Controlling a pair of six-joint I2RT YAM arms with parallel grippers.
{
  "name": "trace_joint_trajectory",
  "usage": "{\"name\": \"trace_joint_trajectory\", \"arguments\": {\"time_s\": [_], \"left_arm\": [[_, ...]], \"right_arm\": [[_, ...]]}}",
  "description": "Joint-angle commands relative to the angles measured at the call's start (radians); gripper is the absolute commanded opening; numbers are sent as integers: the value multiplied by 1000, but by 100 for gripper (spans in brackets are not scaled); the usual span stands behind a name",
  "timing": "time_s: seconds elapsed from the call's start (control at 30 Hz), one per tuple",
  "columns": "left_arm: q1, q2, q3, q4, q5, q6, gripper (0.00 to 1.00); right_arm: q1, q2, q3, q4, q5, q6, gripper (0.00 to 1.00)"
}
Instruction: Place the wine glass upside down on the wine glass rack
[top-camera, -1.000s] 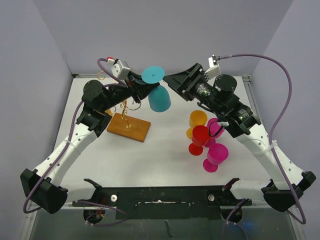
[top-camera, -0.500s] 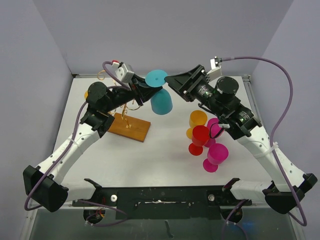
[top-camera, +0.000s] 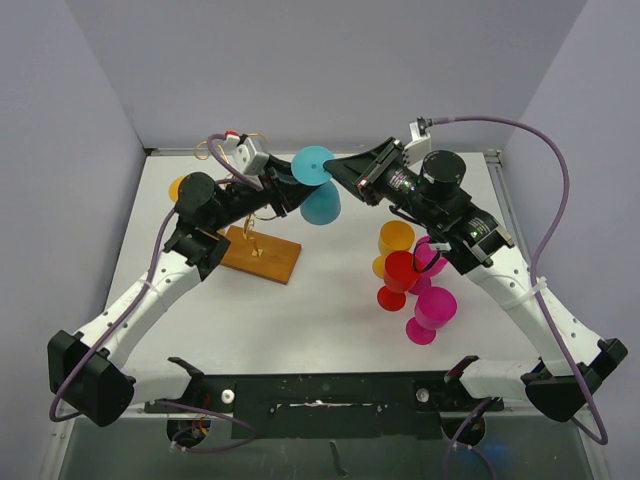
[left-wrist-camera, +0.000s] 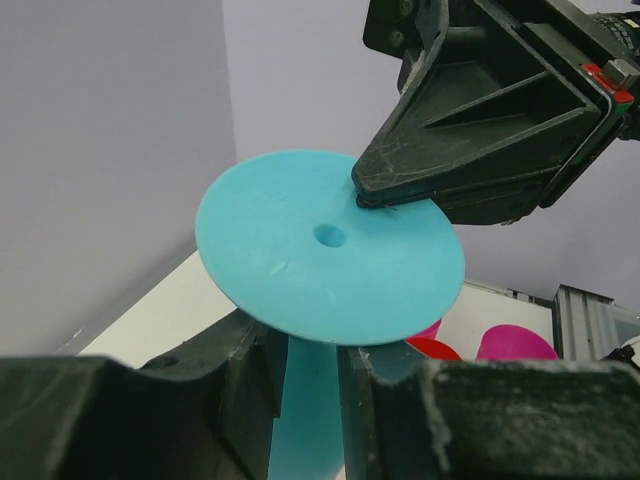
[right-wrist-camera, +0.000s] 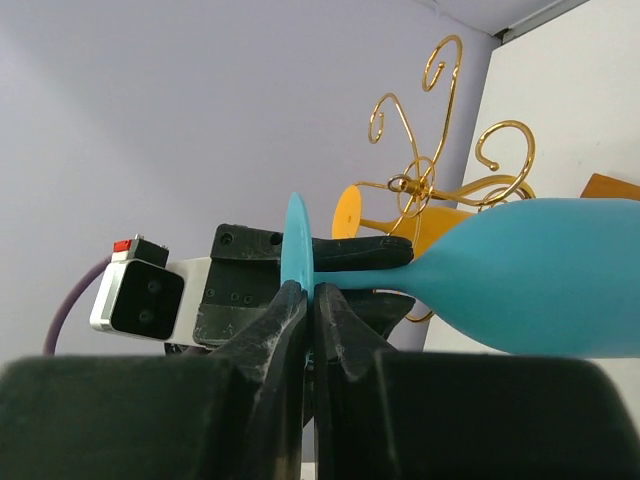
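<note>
Table: one wine glass in left tool, right tool; one rack.

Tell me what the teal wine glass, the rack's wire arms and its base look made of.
Teal wine glass: probably moulded plastic, opaque and matte, with a small hole in the foot. Rack arms: thin metal wire, shiny gold finish. Rack base: looks like wood, smooth orange-brown.

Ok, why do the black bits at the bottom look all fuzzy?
Left wrist view: those are the camera's own fingers, too close to focus, while the blue glass is sharp. Right wrist view: same fuzzy fingers; the gold rack looks crisp.
</note>
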Motion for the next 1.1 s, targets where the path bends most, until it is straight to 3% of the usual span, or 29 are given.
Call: {"name": "trace_joint_trajectory", "arguments": {"time_s": [0.0, 0.13, 0.3, 0.47, 0.63, 0.77, 1.07], "left_arm": [[-7, -57, -17, 55, -12, -22, 30], [-7, -126, -66, 45, -93, -35, 53], [-7, -249, -133, -9, -210, -43, 64], [-6, -360, -105, -243, -361, -21, 68], [-3, -476, -97, -375, -493, 8, 73], [-4, -544, -76, -432, -581, 67, 73], [-4, -771, -207, -388, -728, 206, 73]], "right_arm": [[-5, -8, 8, 54, -6, 29, 0], [-9, -11, 27, 11, 56, 36, 0], [-14, -6, 53, -45, 149, 20, 0], [-23, 6, 43, -36, 209, -35, 0], [-69, 68, 51, 10, 170, -99, 0], [-117, 115, 55, 98, 109, -126, 0], [-144, 235, 117, 211, -15, -244, 0]]}}
